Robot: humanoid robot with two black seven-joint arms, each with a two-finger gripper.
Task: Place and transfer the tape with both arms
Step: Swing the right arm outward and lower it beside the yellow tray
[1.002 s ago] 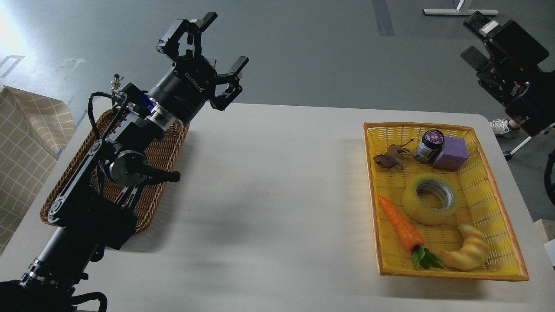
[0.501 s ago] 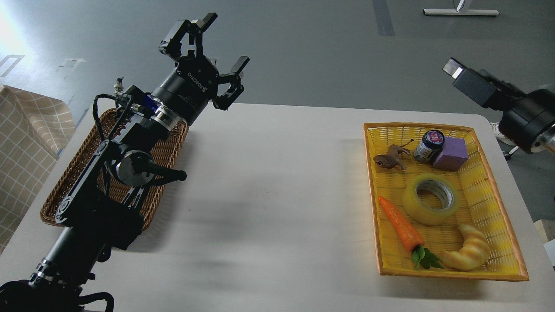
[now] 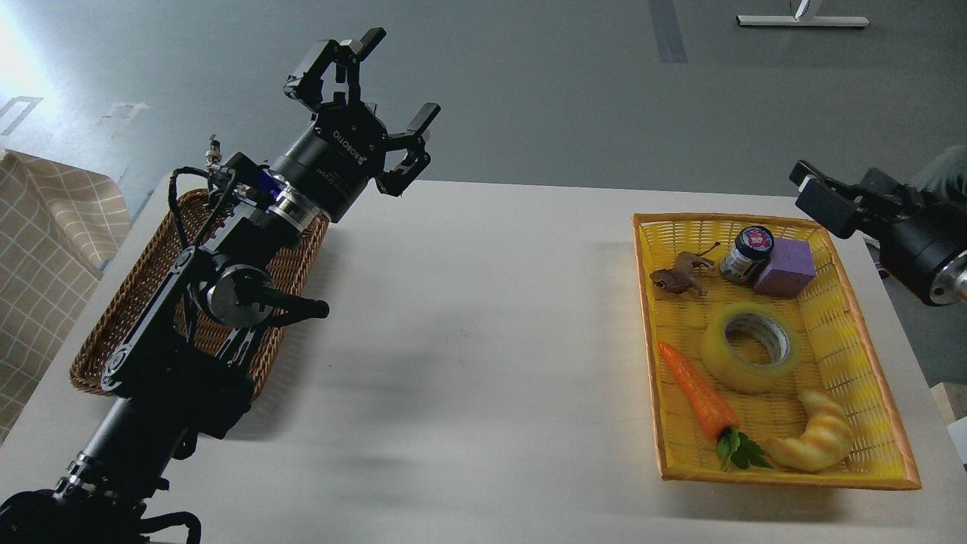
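The tape [image 3: 750, 347], a translucent yellow roll with a grey-white core, lies flat in the middle of the yellow basket [image 3: 835, 317] on the right of the table. My left gripper [image 3: 370, 83] is open and empty, raised above the table's far left edge, far from the tape. My right gripper [image 3: 838, 193] comes in from the right edge and hangs beside the basket's far right corner, above and to the right of the tape. Its fingers stand apart and hold nothing.
The yellow basket also holds a carrot [image 3: 699, 393], a croissant [image 3: 816, 442], a small jar [image 3: 748, 253], a purple block [image 3: 786, 268] and a brown toy animal [image 3: 680, 276]. A brown wicker basket [image 3: 128, 302] sits at the left under my left arm. The white table [image 3: 483, 317] lies between.
My right arm has swung down from the upper right to beside the yellow basket's far right corner. My left gripper has shifted slightly to the right. The tape has not moved.
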